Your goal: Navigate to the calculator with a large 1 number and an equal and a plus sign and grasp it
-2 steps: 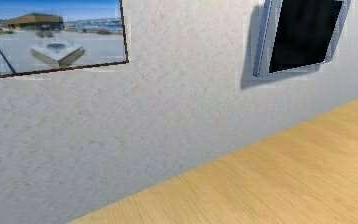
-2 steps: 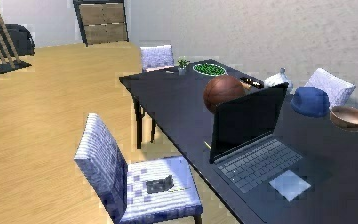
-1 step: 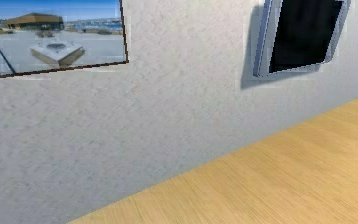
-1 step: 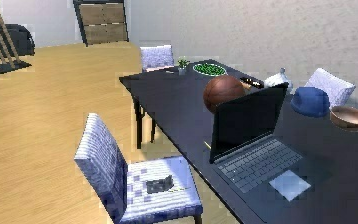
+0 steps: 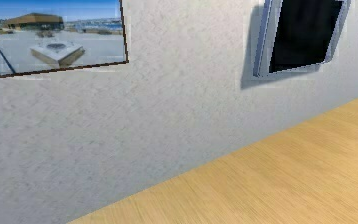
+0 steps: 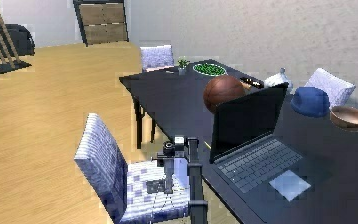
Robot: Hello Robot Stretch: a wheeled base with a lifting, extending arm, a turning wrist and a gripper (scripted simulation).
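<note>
Calculator: cannot be told among the small items on the dark table (image 6: pixel 167 95) beyond the pincer | pincer (image 6: pixel 170 150): above patterned chair (image 6: pixel 105 158), finger state and load cannot be told | laptop (image 6: pixel 249 135): just beside pincer | brown ball (image 6: pixel 224 92): beyond laptop

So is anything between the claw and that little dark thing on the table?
Yes: the brown ball sits on the table roughly between the gripper and the small dark thing. The laptop stands just beside.

Dark table (image 6: pixel 172 100), laptop (image 6: pixel 249 140), brown ball (image 6: pixel 224 92), bowl (image 6: pixel 349 117) (wooden)
</note>
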